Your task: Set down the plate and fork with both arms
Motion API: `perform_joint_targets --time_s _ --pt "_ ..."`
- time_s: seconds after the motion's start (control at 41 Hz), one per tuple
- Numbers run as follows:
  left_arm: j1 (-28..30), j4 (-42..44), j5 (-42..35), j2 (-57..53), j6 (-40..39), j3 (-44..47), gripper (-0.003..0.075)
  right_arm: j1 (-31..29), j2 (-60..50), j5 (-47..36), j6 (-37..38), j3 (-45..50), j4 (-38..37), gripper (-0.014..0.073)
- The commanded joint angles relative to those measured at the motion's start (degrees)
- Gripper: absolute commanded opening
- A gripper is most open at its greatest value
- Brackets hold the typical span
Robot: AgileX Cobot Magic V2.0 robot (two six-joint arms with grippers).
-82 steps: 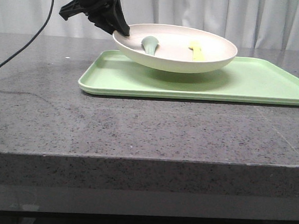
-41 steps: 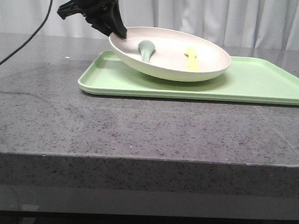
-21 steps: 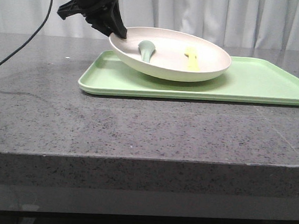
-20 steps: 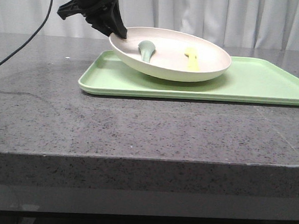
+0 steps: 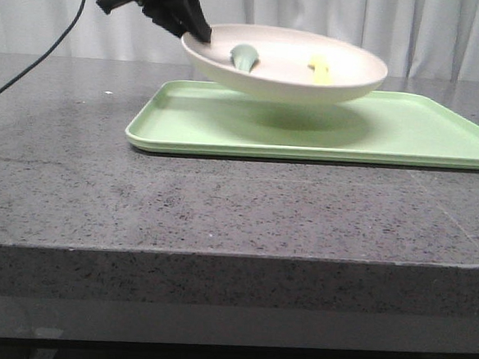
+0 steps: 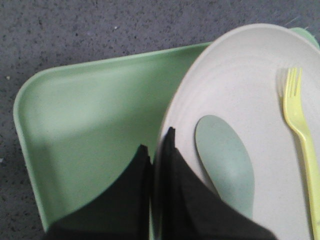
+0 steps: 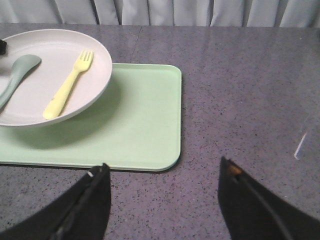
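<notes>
I counted one plate point(image 5: 284, 63), one tray point(image 5: 407, 130) and two utensils: one yellow fork point(image 7: 67, 85) and one grey-green spoon point(image 6: 225, 157). My own grippers numbered two, the left gripper point(image 6: 159, 150) and the right gripper point(image 7: 165, 195).

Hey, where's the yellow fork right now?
In the front view, the fork lies inside the plate, right of the grey-green spoon, with the plate held above the tray.

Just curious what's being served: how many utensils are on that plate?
2. A yellow fork lies toward the plate's right side, and a grey-green spoon toward its left, near the left fingers. None look hidden.
</notes>
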Motion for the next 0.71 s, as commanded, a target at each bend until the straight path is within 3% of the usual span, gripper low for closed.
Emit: perform_joint_targets --time_s 0.0,0.317,0.683 --pt "-0.4 -3.4 -1.9 -3.8 -1.4 -3.2 -0.0018 -0.3 0.7 -4.3 -0.3 -2.0 -0.3 0.0492" --pt "-0.3 -3.4 4.7 -3.9 -2.8 -4.4 -0.0018 -0.3 0.7 -4.3 -0.3 -2.0 -0.3 0.0492" --pt "-0.4 -4.3 5.0 -4.4 -2.8 -6.8 -0.0018 -0.3 0.7 -4.3 -0.3 -2.0 -0.3 0.0492"
